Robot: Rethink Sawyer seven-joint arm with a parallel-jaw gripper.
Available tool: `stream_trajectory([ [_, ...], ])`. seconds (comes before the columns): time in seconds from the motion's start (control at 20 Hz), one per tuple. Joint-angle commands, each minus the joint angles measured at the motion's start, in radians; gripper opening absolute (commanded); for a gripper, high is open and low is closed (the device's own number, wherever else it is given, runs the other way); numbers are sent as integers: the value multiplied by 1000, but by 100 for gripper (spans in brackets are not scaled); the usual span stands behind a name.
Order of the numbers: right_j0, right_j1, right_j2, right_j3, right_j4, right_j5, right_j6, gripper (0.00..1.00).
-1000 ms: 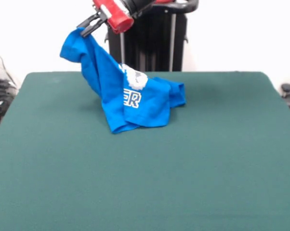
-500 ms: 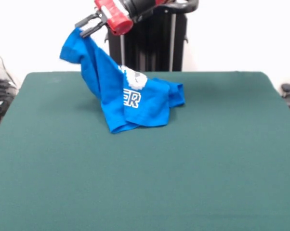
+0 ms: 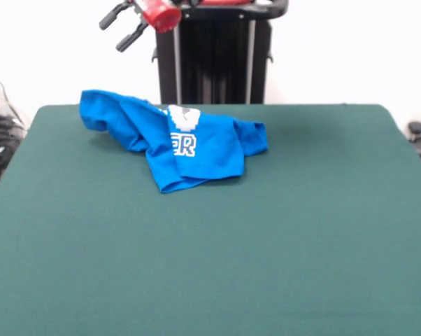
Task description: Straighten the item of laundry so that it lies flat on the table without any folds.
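Shirt dropped, still rumpled

The gripper [image 3: 124,26], upper left, has let go, its fingers [image 3: 111,15] spread apart and empty; one blue T-shirt [image 3: 172,141], hanging a moment ago, now lies bunched in folds on the one green tabletop [image 3: 266,245], upper centre-left; straightening seems unfinished.

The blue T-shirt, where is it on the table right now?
In the front view the blue T-shirt lies crumpled on the green table, toward its far edge and left of centre, below the open gripper, which hangs clear above it.
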Motion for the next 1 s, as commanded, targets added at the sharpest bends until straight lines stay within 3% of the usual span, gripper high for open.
stream_trajectory([
  [0.05,-88,-487,382,-83,-118,358,-185,100],
  [0.2,-154,-557,500,-73,-109,408,-187,100],
  [0.4,-312,-626,716,-21,-94,405,-187,100],
  [0.55,-383,-637,814,-6,-91,383,-171,100],
  [1.0,-331,-547,790,-117,-84,377,-60,100],
])
